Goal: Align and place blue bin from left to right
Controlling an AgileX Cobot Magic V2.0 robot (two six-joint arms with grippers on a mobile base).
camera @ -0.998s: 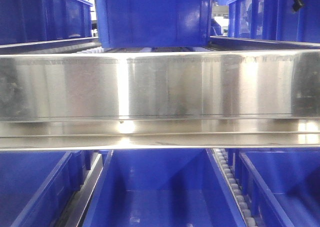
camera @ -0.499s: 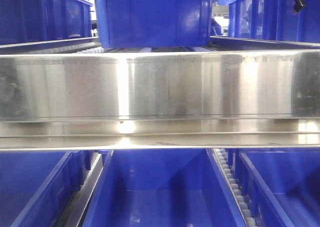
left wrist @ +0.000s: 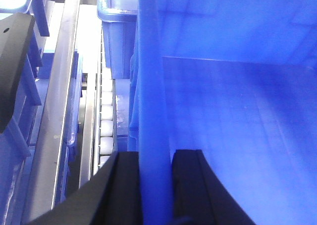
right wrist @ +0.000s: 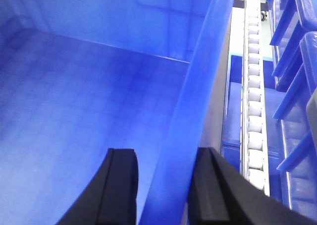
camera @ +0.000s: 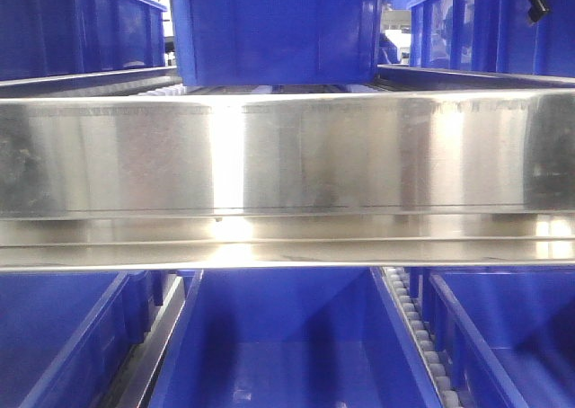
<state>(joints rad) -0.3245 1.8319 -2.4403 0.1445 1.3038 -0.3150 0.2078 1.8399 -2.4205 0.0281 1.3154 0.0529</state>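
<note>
The blue bin (camera: 287,345) lies open-topped below the steel beam, in the middle lane of the front view. My left gripper (left wrist: 156,158) is shut on the bin's left wall rim (left wrist: 151,86), with one black finger on each side pressing it. Around the bin's right wall (right wrist: 198,96) stands my right gripper (right wrist: 166,158), open. Its outer finger (right wrist: 213,185) is against the wall. Its inner finger (right wrist: 121,185) sits apart from the wall, over the bin floor (right wrist: 74,101). Neither gripper shows in the front view.
A wide steel beam (camera: 287,152) crosses the front view. More blue bins stand above it (camera: 274,26) and at the lower left (camera: 54,336) and lower right (camera: 512,336). White roller tracks run along the bin's sides (left wrist: 105,121) (right wrist: 253,96) (camera: 418,327). A neighbouring bin (left wrist: 116,22) sits ahead on the left.
Only the bright reflection on the steel beam has shifted slightly right. The bins in the front view have not moved.
</note>
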